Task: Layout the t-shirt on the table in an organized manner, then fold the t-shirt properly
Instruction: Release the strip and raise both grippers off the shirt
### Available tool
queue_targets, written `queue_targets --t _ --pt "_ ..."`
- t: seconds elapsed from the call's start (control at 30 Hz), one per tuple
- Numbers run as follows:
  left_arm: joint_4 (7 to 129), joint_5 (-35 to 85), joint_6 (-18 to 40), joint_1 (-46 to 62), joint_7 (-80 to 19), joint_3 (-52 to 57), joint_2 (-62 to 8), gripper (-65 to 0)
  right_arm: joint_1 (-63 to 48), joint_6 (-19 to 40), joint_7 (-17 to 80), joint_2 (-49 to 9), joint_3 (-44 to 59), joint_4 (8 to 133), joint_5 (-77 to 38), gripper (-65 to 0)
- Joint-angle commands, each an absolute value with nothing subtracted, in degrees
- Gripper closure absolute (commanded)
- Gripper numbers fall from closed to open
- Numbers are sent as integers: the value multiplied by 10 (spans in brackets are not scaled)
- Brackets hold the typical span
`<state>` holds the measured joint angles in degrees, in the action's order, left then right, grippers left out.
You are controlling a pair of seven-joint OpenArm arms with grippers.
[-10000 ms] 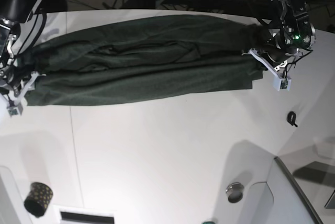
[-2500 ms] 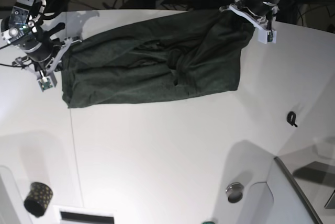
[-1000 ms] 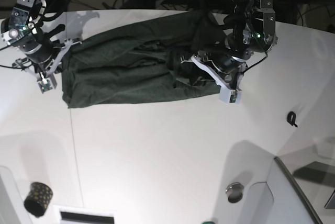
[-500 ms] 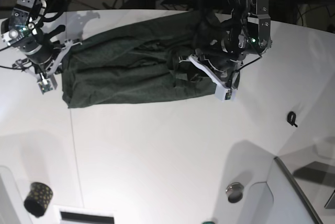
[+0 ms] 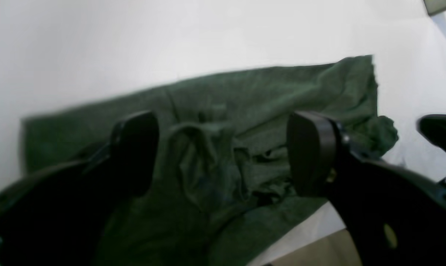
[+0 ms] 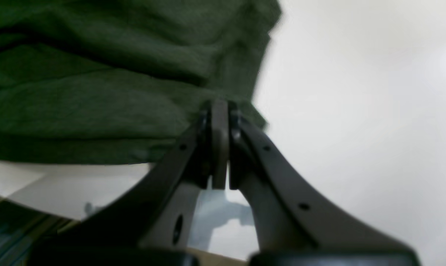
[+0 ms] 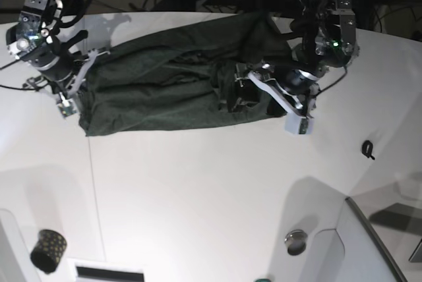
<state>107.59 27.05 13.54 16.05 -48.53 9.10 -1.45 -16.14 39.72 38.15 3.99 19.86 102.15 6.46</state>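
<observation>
Over the rumpled shirt [image 7: 158, 94], left gripper's [image 5: 223, 147] jaws are wide apart; only the right wrist view shows right gripper's [image 6: 220, 107] tips together, probably just touching cloth.

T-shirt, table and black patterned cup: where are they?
T-shirt [image 7: 151, 107], base view, on its spread fabric.
Table [image 7: 184, 196], base view, on bare white top.
Cup [image 7: 48, 251], base view, on its side wall.

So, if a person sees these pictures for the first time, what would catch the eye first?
Probably the dark green t-shirt, lying crumpled across the far half of the glossy white table. Next come the two dark robot arms: the left one's pincer is open over the bunched cloth, while the right pincer is shut at the shirt's other end.
</observation>
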Motion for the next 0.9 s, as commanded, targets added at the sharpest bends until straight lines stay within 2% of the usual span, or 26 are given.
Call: queue_targets --t 0.0,0.23,0.43,0.53,0.67,0.87 --pt "1085 269 129 163 -476 116 -20 -518 -164 400 371 39 187 1038 58 -9" --pt "1083 269 147 209 -476 309 -33 -518 -165 400 369 39 109 1050 58 -9" --pt "999 269 334 221 -472 328 -51 -530 -146 400 370 43 113 1040 58 -9" --pt "932 269 396 207 -472 356 -40 -530 -146 400 370 40 113 1040 58 -9" --pt "878 269 400 196 -468 376 -37 -528 -147 400 370 38 113 1040 59 -9" --pt "877 269 400 184 -452 373 -22 -528 -146 400 371 38 113 1040 59 -9"
